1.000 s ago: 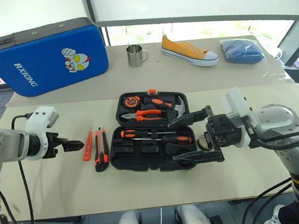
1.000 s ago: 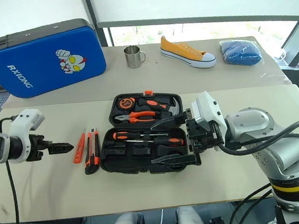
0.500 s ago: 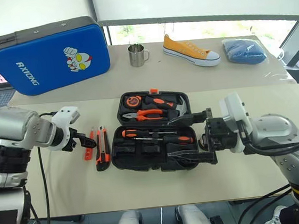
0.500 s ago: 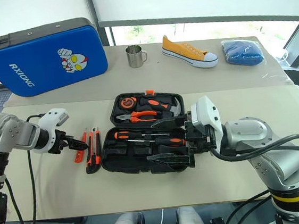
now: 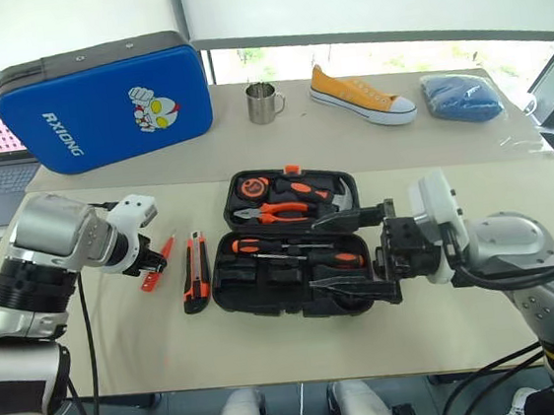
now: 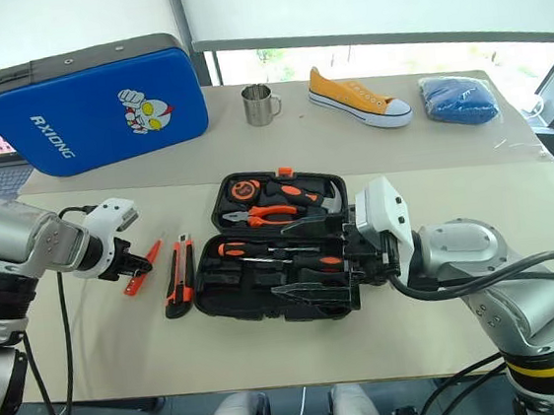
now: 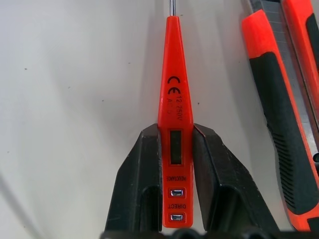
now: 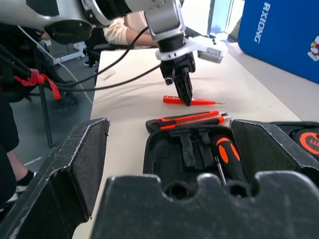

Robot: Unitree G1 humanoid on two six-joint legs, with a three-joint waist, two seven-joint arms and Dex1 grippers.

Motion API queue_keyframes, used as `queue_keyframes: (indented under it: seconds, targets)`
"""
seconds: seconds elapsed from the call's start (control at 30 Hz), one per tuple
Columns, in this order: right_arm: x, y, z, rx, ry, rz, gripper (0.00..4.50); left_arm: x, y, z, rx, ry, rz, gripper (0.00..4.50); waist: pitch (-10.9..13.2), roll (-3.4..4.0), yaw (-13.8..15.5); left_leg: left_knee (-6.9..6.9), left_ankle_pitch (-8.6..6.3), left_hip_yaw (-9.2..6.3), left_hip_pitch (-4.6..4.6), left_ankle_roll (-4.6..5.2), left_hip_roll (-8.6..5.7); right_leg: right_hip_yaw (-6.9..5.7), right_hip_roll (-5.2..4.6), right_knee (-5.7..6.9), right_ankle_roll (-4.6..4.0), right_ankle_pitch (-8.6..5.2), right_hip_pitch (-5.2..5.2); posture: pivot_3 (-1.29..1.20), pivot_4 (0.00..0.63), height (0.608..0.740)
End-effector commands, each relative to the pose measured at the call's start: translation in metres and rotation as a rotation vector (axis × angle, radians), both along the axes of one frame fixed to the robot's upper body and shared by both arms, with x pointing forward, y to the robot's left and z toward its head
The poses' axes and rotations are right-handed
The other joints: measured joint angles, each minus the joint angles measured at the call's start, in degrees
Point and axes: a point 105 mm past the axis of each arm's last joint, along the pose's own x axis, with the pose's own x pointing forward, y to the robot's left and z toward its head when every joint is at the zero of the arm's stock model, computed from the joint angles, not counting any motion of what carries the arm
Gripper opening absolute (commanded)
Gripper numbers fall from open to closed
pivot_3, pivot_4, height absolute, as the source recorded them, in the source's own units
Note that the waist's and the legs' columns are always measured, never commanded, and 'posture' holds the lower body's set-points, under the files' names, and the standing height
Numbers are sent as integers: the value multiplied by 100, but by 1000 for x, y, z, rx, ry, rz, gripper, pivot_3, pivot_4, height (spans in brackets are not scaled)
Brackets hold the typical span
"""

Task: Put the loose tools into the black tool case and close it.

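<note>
Left gripper (image 7: 175,149) clamps the slim orange tool (image 7: 174,99) near its butt; light, stiff, slick plastic, likely to pivot.

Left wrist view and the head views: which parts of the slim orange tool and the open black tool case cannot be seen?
- Slim orange plastic tester tool: its metal tip is cut off by the left wrist view's edge; its sides are covered by the left end effector.
- Flat black moulded-plastic tool case: its near right corner is hidden in the head views behind the right end effector.
</note>
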Motion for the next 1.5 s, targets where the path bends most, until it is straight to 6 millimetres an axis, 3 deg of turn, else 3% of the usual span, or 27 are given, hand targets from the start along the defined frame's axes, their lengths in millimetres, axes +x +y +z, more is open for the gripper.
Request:
queue_keyframes:
  seconds: [0.03, 0.13, 0.23, 0.37, 0.53, 0.63, 0.73, 0.9, 1.13, 1.37, 1.5]
  targets:
    - [-6, -2, 8, -14, -79, 17, 4500, -2, 4, -11, 8, 32, -10, 415, -2, 3, 5, 0, 0, 1, 2, 0, 0, 0, 0, 0, 0, 0, 1, 0, 150, 739]
    - [-7, -4, 6, -30, -70, 14, 4500, 6, 8, -1, 32, -53, -87, 415, -3, 6, 4, 0, 0, 2, 7, 0, 1, 1, 2, 2, 0, 0, 3, 0, 150, 739]
    - [-9, -10, 1, -57, -25, 10, 4500, 18, -18, 35, 77, -354, -516, 414, -2, 4, 1, 0, 0, 5, 4, 0, 3, 1, 4, 2, -1, 0, 1, 0, 150, 739]
    - [-16, -18, -9, -122, 27, 13, 4500, 14, -34, 59, 99, -423, -775, 414, 5, -9, 61, 6, 5, 37, -19, -9, 5, -10, 1, -6, -3, 1, -8, 0, 150, 739]
    - [-16, -22, -14, -166, 15, -18, 4500, 12, -67, 80, 104, -521, -1080, 414, 6, -11, 62, 13, 4, 48, -19, -6, 4, -10, 2, -10, -1, 1, -3, 0, 150, 739]
    - [-18, -24, -16, -176, 27, -43, 4500, -1, -112, 88, 12, -483, -1296, 414, 7, -12, 52, 15, 3, 46, -22, -3, 5, -10, 5, -9, 1, 0, -3, 0, 150, 739]
    - [-22, -24, -16, -174, 25, -65, 4500, -15, -133, 73, 20, -374, -1468, 414, 6, -10, 30, 47, -7, 41, -46, 13, 8, -12, 10, -7, 7, 0, -9, 0, 150, 739]
    - [-26, -22, -15, -136, 38, -118, 4500, -16, -160, 47, 15, -250, -1494, 414, 6, -10, -16, 72, -14, 35, -52, 25, 8, -4, 11, -3, 17, 1, -7, 0, 150, 739]
    - [-22, -22, -13, -129, 16, -170, 4500, -7, -143, 25, 182, -100, -1468, 414, 6, -10, -57, 72, -15, 22, -52, 27, 9, -4, 15, -3, 18, 1, -8, 0, 150, 739]
    - [-24, -23, -13, -127, 20, -188, 4500, -15, -143, 18, 155, -33, -1468, 414, 6, -10, -50, 73, -16, -6, -52, 28, 8, -4, 13, -3, 19, 1, -7, 0, 150, 739]
    - [-23, -22, -12, -123, 15, -190, 4500, -5, -142, 7, 214, -51, -1427, 414, 5, -9, -63, 73, -16, -13, -51, 29, 9, -4, 14, -2, 19, 1, -7, 0, 150, 739]
